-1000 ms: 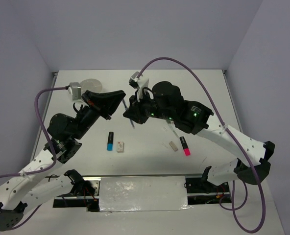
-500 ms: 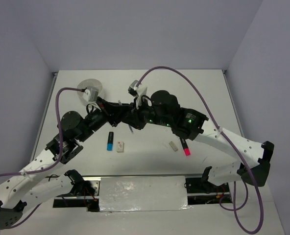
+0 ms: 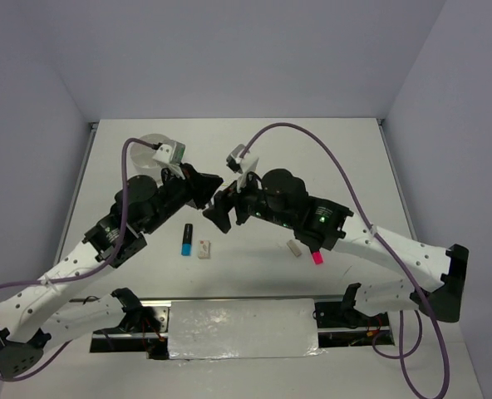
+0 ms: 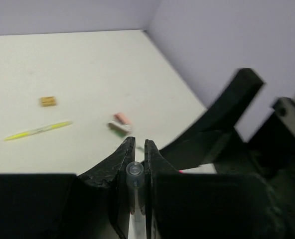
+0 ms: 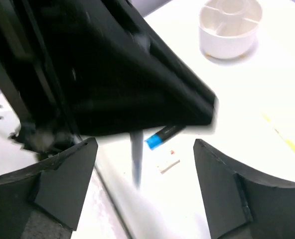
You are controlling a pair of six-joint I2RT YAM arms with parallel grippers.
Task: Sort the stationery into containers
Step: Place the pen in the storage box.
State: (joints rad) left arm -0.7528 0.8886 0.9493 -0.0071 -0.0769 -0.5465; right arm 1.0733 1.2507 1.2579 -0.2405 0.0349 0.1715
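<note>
My left gripper (image 3: 208, 191) is shut on the grey pen (image 4: 135, 173), whose tip hangs down below the jaws (image 5: 136, 158). My right gripper (image 3: 220, 210) stands open right beside it, with its fingers (image 5: 63, 184) wide on either side of the pen and not touching it. The white divided cup (image 5: 230, 21) sits at the back left, half hidden behind my left wrist (image 3: 150, 143). On the table lie the blue-and-black marker (image 3: 186, 239), a white eraser (image 3: 204, 248), another eraser (image 3: 293, 248), the pink highlighter (image 3: 315, 252) and the yellow-green stick (image 4: 38, 131).
A tan eraser (image 4: 47, 101) lies far out on the table, with small pink and white pieces (image 4: 120, 123) closer in. Both arms meet over the table's middle, with purple cables looping above them. A silver plate (image 3: 242, 328) lies along the near edge.
My left gripper swung in to the right gripper and closed on the grey pen. The right gripper, which had held the pen, opened and let it go.
</note>
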